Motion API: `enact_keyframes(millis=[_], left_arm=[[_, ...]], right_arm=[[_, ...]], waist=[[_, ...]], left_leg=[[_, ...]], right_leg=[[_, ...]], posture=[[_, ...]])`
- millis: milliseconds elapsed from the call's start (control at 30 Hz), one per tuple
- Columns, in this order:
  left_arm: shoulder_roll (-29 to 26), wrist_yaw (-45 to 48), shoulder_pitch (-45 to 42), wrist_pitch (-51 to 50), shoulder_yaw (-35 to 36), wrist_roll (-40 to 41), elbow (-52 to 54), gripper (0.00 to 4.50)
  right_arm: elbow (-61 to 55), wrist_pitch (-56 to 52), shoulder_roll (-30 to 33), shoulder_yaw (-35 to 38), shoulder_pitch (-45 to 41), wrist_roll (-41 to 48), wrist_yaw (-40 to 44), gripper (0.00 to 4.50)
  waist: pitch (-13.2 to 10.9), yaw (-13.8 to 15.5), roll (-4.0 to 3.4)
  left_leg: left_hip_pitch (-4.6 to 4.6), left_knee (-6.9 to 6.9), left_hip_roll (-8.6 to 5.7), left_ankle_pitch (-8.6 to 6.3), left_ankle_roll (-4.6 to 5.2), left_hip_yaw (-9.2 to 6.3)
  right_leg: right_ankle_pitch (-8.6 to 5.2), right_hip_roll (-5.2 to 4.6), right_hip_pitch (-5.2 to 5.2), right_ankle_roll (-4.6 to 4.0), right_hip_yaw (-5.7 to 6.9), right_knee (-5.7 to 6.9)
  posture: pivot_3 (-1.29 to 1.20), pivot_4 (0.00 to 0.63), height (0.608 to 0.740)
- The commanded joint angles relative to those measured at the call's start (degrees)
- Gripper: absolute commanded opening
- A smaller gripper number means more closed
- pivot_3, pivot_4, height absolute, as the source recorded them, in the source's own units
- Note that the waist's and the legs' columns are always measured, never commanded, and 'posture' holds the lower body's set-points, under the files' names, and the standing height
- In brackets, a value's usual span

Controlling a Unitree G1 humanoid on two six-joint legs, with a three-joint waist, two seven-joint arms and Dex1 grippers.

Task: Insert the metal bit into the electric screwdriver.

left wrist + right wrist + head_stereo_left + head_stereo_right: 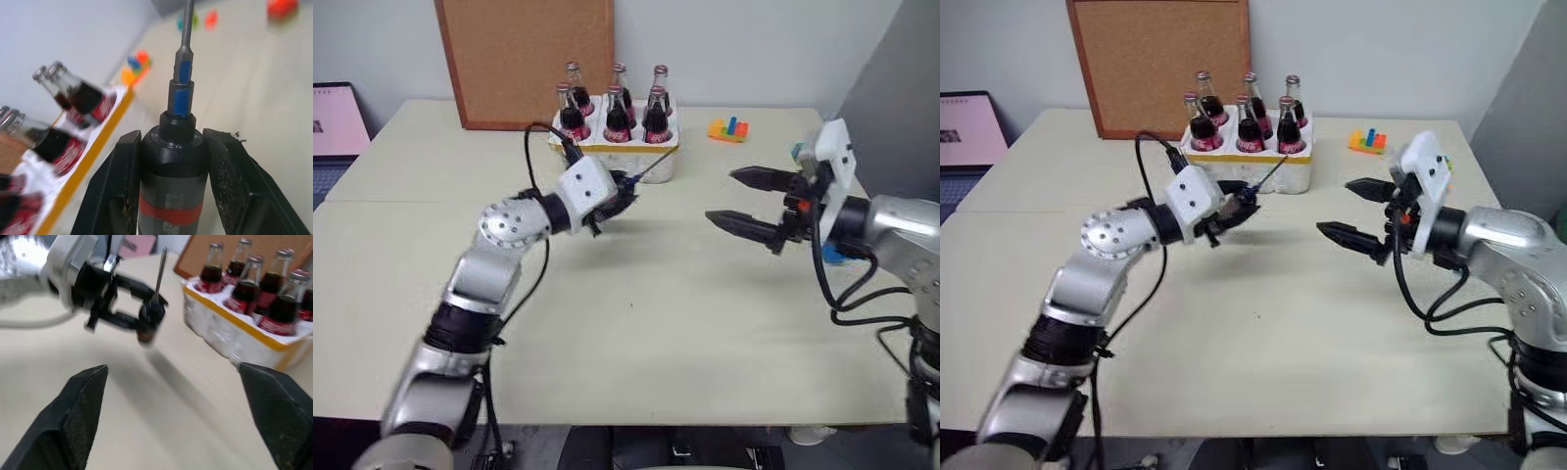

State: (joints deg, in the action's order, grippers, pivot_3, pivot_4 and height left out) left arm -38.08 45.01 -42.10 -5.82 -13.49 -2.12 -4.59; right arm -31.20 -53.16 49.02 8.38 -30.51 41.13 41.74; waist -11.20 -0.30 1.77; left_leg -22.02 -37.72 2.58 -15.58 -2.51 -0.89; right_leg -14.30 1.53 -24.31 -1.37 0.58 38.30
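Left wrist view has the left gripper (pixel 171 186) clamped on the electric screwdriver (pixel 171 196), one black finger (pixel 115 186) on each side of its body above the red band, and the metal bit (pixel 186 24) already stands in its bluish tip. From the head cameras, this tool hangs above the table (pixel 636 343) left of centre, just in front of the white crate (pixel 661 157) of cola bottles (pixel 617 117), bit slanting up toward it. Well apart on the right, the right gripper (pixel 744 201) hovers with its jaws spread wide and empty, pointing left at the screwdriver.
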Motion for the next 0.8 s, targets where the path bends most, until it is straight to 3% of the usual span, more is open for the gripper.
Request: enact_keyframes(millis=[33,133,267,533,600,800], left_arm=[[0.0,6.4,-3.4,6.1,-7.2,-6.4,-6.2,1.62],[1.5,11.0,-5.8,9.7,-12.3,-10.0,-12.8,1.62],[5.4,14.8,-10.1,12.6,-17.2,-14.1,-21.8,1.62],[12.2,16.3,-12.5,15.6,-18.3,-16.7,-31.9,1.62],[13.0,16.9,-12.1,15.7,-17.9,-16.5,-32.4,2.32],[14.0,18.8,-11.1,14.5,-15.2,-14.4,-31.7,3.19]], right_arm=[[-7.7,3.4,7.2,-0.5,4.1,-2.9,4.8,4.41],[-10.0,6.7,12.2,-4.5,7.3,-7.7,7.3,4.41],[-9.5,8.5,12.9,-5.9,7.9,-9.0,8.1,4.41],[-8.9,9.5,12.2,-6.7,8.4,-11.2,8.0,4.41],[-8.9,9.3,11.4,-6.6,8.2,-11.3,7.3,4.41],[-8.8,8.8,10.9,-5.3,8.2,-10.9,6.9,4.41]], waist=[[0.0,0.1,0.0],[0.0,0.2,0.0],[0.0,0.1,0.01],[0.0,0.1,-0.04],[0.1,0.2,-0.06],[0.1,0.3,-0.05]], left_leg=[[-0.1,0.0,0.02,-0.01,0.02,0.0],[-0.31,-0.06,0.05,-0.03,0.04,0.03],[-0.38,-0.17,-0.02,-0.08,0.12,0.15],[-0.35,-0.17,-0.01,-0.1,0.17,0.14],[-0.35,-0.17,-0.03,-0.1,0.17,0.14],[-0.27,-0.23,-0.06,-0.1,0.17,0.11]], right_leg=[[0.0,0.0,0.01,0.01,0.03,-0.17],[-0.02,-0.01,-0.03,0.06,0.03,-0.31],[-0.06,-0.03,-0.03,0.13,-0.04,-0.33],[-0.09,-0.02,-0.01,0.21,-0.02,-0.31],[-0.09,-0.03,0.01,0.22,-0.02,-0.31],[-0.09,-0.11,0.13,0.23,0.07,-0.27]], posture=[[0.0,0.15,0.74],[0.0,0.15,0.74],[0.0,0.15,0.74],[0.0,0.15,0.74],[0.0,0.15,0.74],[0.0,0.15,0.74]])
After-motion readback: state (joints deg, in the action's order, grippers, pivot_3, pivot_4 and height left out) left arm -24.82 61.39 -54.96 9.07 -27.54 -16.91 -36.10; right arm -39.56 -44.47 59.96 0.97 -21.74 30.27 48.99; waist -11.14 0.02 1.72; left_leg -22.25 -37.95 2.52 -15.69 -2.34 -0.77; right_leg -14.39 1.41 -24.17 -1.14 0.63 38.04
